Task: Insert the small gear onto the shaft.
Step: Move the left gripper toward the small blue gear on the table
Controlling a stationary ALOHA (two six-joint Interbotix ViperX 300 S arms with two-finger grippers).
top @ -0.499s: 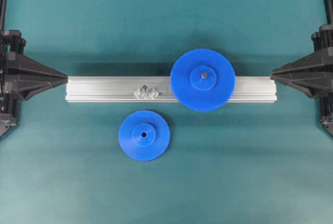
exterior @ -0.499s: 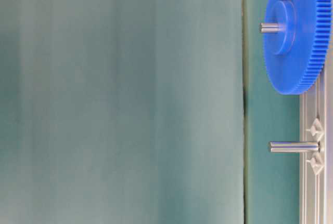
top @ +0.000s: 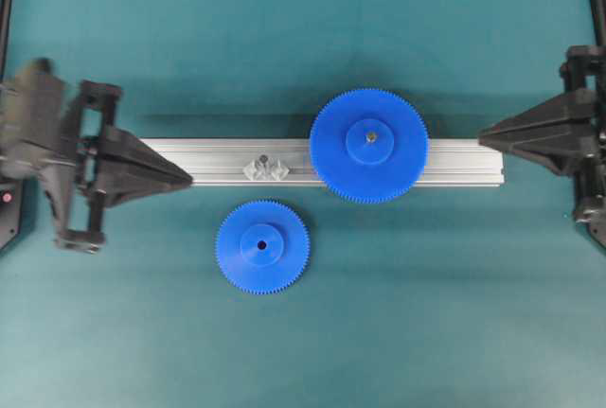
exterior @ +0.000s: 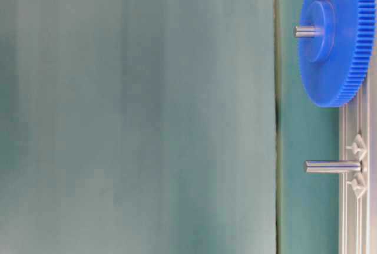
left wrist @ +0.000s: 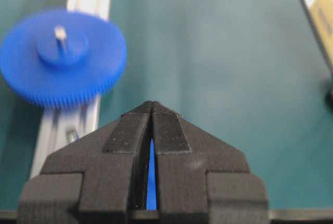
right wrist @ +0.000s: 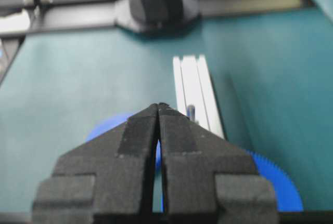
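both grippers, left (top: pixel 185 179) and right (top: pixel 485 131), closed and empty (approach step), small gear (top: pixel 262 246) lies flat beside the rail, just below the shaft (top: pixel 264 160); next, open over its hub.

Even, fairly bright light falls from above; the teal mat (top: pixel 303 332) shows no hard glare. Soft shadows lie along the upper edge of the aluminium rail (top: pixel 464 164) and the large gear (top: pixel 369 146) in the overhead view. The table-level view is mostly a washed, featureless blur on its left. In the left wrist view the large gear, upper left, is smeared. Both wrist views go soft toward the far background, with bright patches at the top.
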